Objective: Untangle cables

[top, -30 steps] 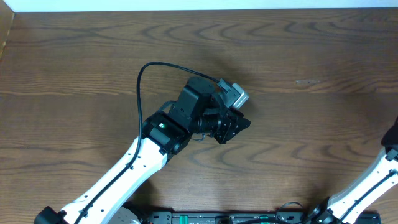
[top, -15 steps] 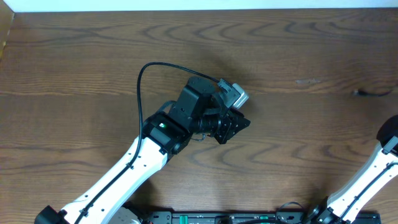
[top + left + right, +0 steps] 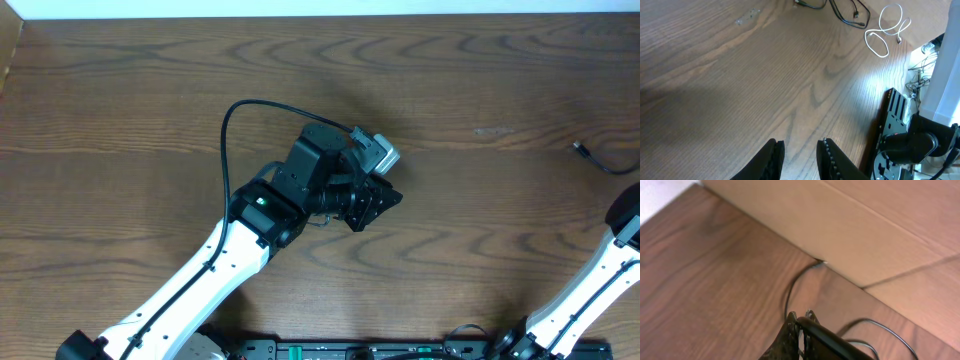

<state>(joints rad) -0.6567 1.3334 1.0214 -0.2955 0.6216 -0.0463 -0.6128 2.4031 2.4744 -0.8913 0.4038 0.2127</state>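
1. Since the earlier overhead view, a thin black cord with a small plug end has slid into sight at the right edge of the brown wood-grain bench. The right arm has shifted beside it, and the left arm has not moved.
2. The right claw is clenched. The thin black cord runs straight up to its tips and out the other side, so it appears to be pinched there, close to a tan cardboard wall.
3. The left claw stands parted over bare wood, grasping nothing.
4. In the left wrist view a looped thin white cord lies near the bench's edge, just beside loose black cords. The white loops look clear of the black ones, though any crossing is too small to rule out.
5. These cords are probably very light and limp. They should slide easily on the smooth wood and trail behind whatever drags them, while pushing would only bunch them up and a hard pull could tighten a snag.
6. The best hold is likely just behind a plug end, where the thicker body gives the pads something to bite. A stretch lying flat mid-run would be hard to pinch.
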